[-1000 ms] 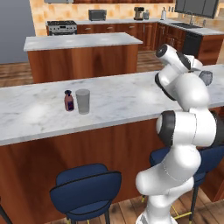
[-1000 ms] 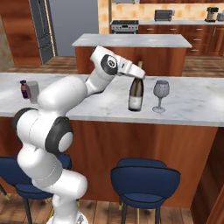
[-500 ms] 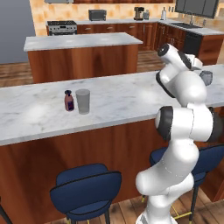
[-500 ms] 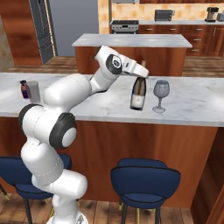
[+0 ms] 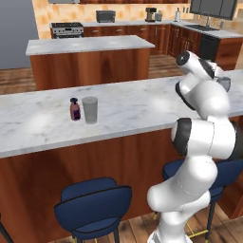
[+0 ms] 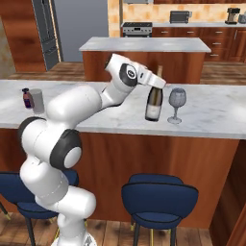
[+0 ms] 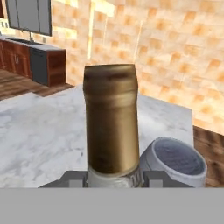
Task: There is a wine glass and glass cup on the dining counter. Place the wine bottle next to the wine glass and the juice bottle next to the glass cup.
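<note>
Gripper (image 6: 157,82) clamped bottle (image 6: 154,99) neck, keeping it upright on counter (image 6: 211,113). Bottle stood just beside wine glass (image 6: 176,104), at its 9 o'clock, likely final spot. Juice (image 5: 74,109) stood close beside cup (image 5: 89,109), at its 9 o'clock: pairing apparently done.

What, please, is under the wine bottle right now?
The wine bottle stands on the marble dining counter, beside the wine glass. Its base covers the contact spot, so touching cannot be confirmed.

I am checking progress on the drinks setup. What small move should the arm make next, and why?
Probably open the gripper: the wine bottle stands upright on the dining counter beside the wine glass, its neck clamped.
</note>
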